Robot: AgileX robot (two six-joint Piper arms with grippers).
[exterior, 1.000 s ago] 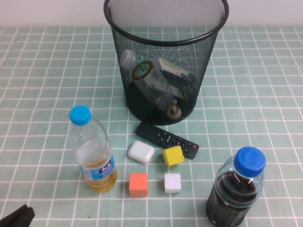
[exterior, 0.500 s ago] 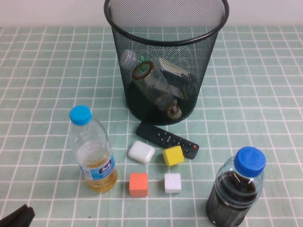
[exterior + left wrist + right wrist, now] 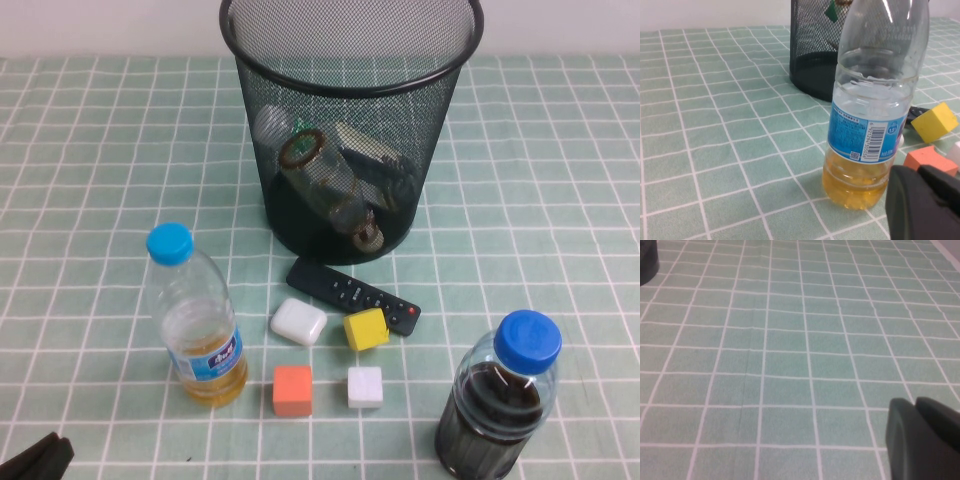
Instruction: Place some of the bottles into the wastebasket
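Right gripper (image 3: pixel 920 440) fingers together low over the green checked tablecloth (image 3: pixel 790 340)

Light is even and soft across the bench (image 3: pixel 90 150), with only faint shadows close under the things. The yellow-liquid bottle (image 3: pixel 875 105) carries small highlights. Both wrist views are slightly soft; the left tool (image 3: pixel 925 205) and right tool (image 3: pixel 922 437) show as dark blurs.
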